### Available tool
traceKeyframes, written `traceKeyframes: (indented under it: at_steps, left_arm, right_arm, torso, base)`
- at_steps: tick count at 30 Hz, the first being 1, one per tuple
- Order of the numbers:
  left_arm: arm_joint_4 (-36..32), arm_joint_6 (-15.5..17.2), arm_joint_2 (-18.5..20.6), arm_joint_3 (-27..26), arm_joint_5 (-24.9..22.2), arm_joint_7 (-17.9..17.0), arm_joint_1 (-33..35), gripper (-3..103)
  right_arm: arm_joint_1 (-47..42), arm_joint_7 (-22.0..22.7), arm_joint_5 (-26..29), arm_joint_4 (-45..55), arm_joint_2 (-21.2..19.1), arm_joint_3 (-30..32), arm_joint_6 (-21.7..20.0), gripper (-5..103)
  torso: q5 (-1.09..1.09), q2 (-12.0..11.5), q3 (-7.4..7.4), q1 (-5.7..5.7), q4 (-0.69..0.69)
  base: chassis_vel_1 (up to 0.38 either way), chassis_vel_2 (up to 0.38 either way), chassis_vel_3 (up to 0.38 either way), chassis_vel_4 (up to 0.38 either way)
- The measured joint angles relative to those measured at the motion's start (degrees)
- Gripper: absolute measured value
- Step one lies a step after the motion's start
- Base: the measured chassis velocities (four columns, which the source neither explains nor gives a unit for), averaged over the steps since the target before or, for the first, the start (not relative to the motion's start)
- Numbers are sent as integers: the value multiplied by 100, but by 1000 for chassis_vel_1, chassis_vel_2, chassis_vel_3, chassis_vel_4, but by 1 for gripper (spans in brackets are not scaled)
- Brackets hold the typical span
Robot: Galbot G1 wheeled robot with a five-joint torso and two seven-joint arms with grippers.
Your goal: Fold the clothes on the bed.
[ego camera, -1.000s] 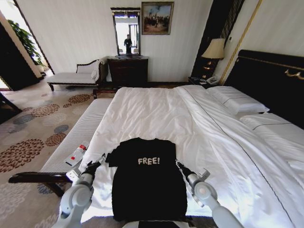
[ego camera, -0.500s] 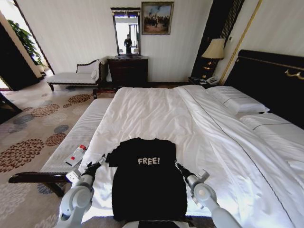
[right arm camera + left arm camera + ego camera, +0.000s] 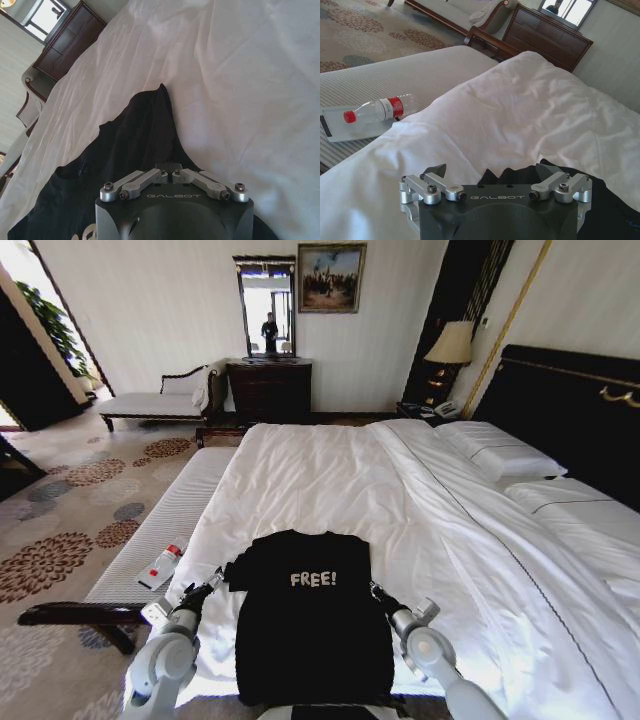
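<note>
So the big thing here is the large bed with the white duvet, white pillows and tall dark headboard (image 3: pixel 420 500); it takes up most of the head view and runs away from the robot toward the far wall. Alongside the bed on the robot's left is a long white-cushioned bench with a dark wood frame (image 3: pixel 165 530); a clear plastic water bottle with a red cap and red label (image 3: pixel 380 111) lies on its side on that cushion, on top of a flat white card or packet.

The black short-sleeved T-shirt with white "FREE!" lettering (image 3: pixel 312 615) is spread flat at the near edge of the duvet, right in front of the robot, lettering facing up, only the left sleeve out to the side.

The left gripper (image 3: pixel 213 584) sits at the shirt's left sleeve, low over the duvet; from its wrist camera the jaws stand wide apart with nothing between them, and the black cloth is just past the tips. The right gripper (image 3: pixel 375 592) is at the shirt's right edge near the sleeve; its wrist view shows the jaws drawn together to a narrow close, right over the black cloth, but I can't tell if any cloth is actually pinched.
</note>
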Motion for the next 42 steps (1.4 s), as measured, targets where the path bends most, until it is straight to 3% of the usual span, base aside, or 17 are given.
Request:
traceKeyframes:
  at_steps: [8, 20, 29, 36, 42]
  left_arm:
    - [3, 0, -8, 8, 1, 0, -1, 100]
    - [31, 4, -7, 35, -8, 0, -47, 100]
    - [54, 6, 9, 38, -15, 0, -64, 100]
    - [141, 6, 0, 59, -20, 1, -114, 100]
    - [175, 7, -26, 111, -17, 1, -161, 100]
  right_arm:
    - [207, 2, -223, -174, -132, 62, 92, 0]
    - [814, 112, -423, -520, -771, 249, -96, 0]
    - [1059, 109, -429, -717, -796, 271, -69, 0]
    - [956, -529, -650, -701, -731, 481, 246, 0]
    - [952, -455, -918, -1080, -721, 487, 238, 0]
  torso:
    - [0, 0, 0, 0, 0]
    - [0, 0, 0, 0, 0]
    - [1, 0, 1, 0, 0]
    - [0, 0, 0, 0, 0]
    - [0, 0, 0, 0, 0]
  base:
    - [0, 0, 0, 0]
    - [0, 0, 0, 0]
    - [0, 0, 0, 0]
    - [0, 0, 0, 0]
    - [0, 0, 0, 0]
